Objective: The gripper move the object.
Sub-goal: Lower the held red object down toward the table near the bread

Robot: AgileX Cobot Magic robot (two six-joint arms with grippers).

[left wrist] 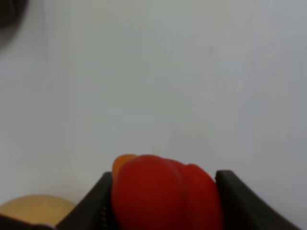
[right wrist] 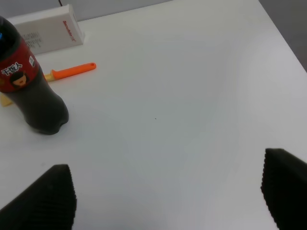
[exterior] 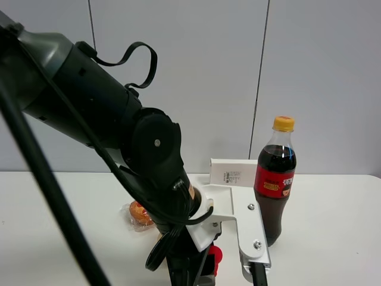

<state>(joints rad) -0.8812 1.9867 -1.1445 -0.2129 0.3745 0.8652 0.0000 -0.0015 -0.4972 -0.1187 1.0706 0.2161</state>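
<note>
Now your left end effector [left wrist: 165, 203] is clamped on the red duck [left wrist: 160, 184].
Duck fills the gap between its jaws; your right end effector [right wrist: 168, 191] gapes wide above the white surface [right wrist: 182, 96], cola bottle [right wrist: 33, 96] nearby.

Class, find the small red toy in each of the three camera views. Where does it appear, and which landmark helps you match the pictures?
Exterior high: the red toy peeks out at the bottom edge, just right of centre, below the white bracket.
Left wrist: close up, held between the two black fingers.
Right wrist: not in view.
Shared landmark: the cola bottle, seen in the exterior high view and also the right wrist view.
</note>
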